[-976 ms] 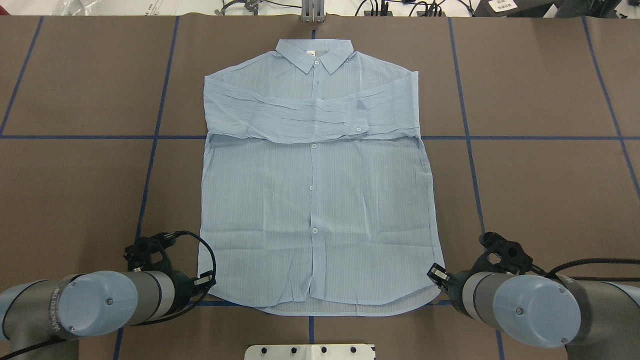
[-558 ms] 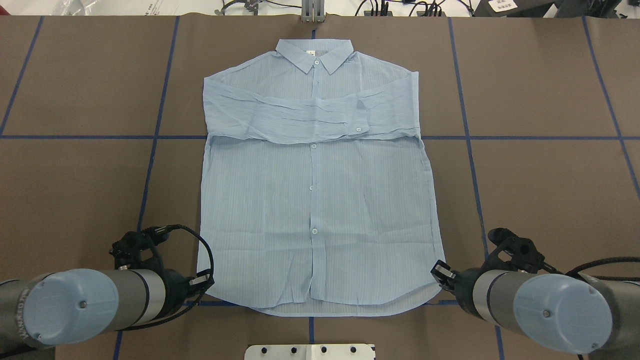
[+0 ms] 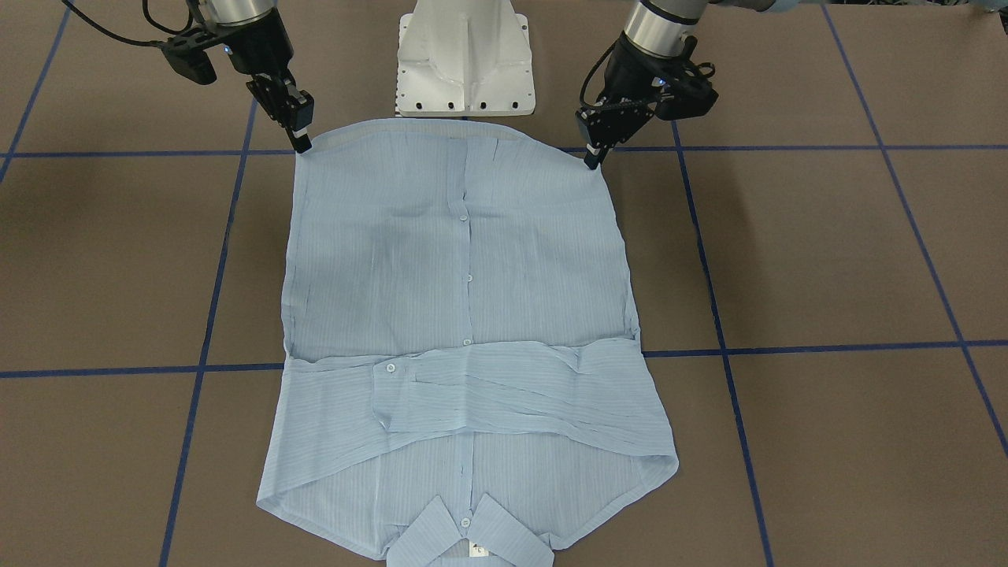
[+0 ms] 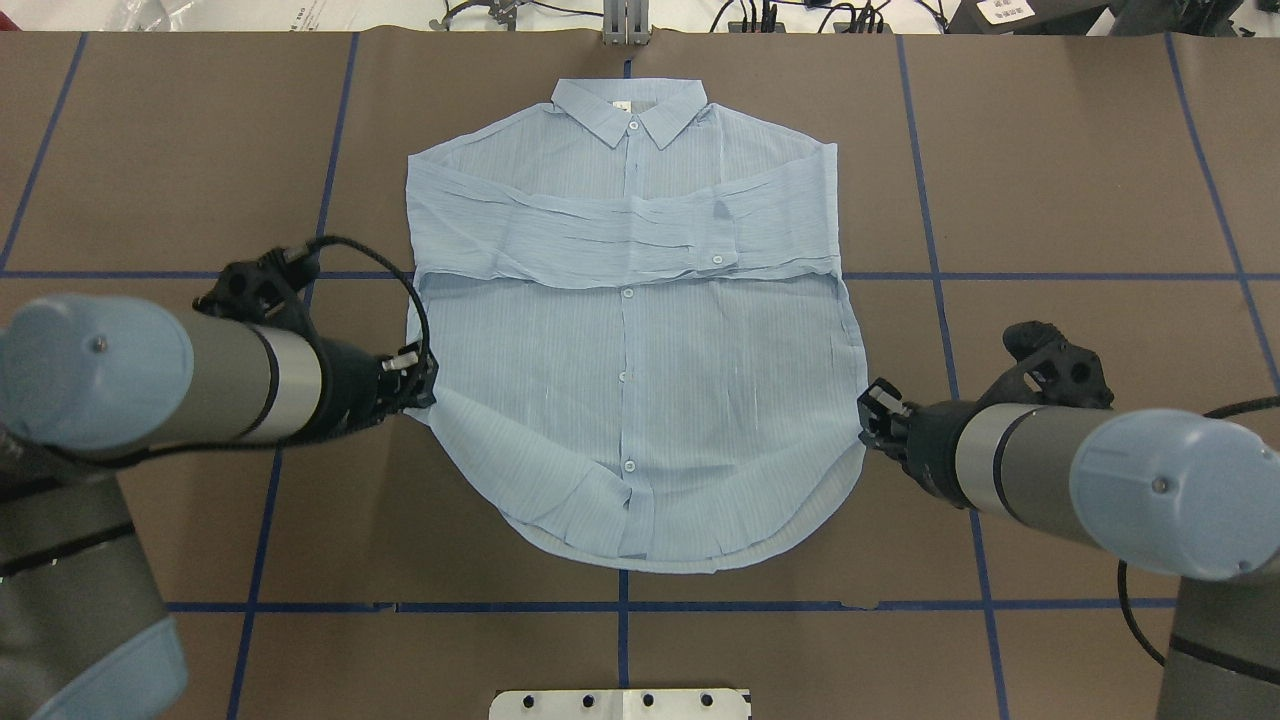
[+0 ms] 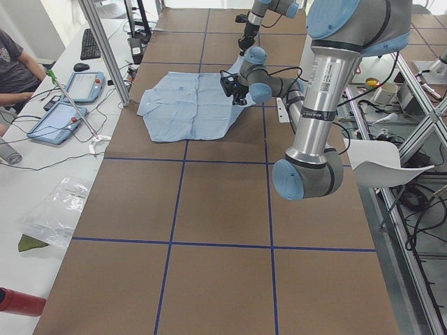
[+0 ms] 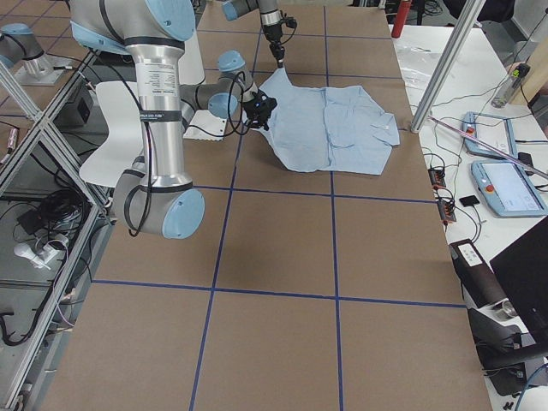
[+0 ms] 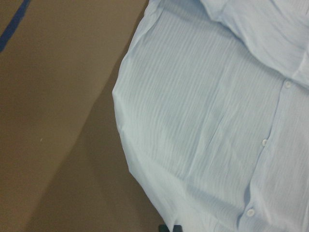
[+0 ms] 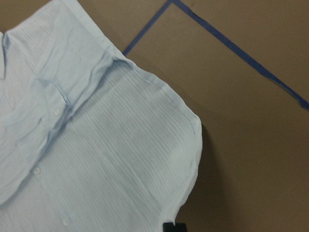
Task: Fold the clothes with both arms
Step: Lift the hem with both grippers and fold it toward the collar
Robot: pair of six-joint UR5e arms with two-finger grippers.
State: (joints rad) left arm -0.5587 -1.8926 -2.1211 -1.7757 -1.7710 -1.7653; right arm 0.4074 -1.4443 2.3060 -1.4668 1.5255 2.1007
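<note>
Across the middle of the overhead frame, the shirt (image 4: 640, 400) lay buttons-up on the table (image 4: 1080, 180), collar toward the top edge. The left gripper (image 4: 425, 382) at frame left and the right gripper (image 4: 868, 418) at frame right each pinched a hem corner, jaws closed.

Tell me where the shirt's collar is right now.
In the overhead view the collar lies at top centre, at the shirt's end farthest from the robot, just below a grey bracket at the table's far edge.
</note>
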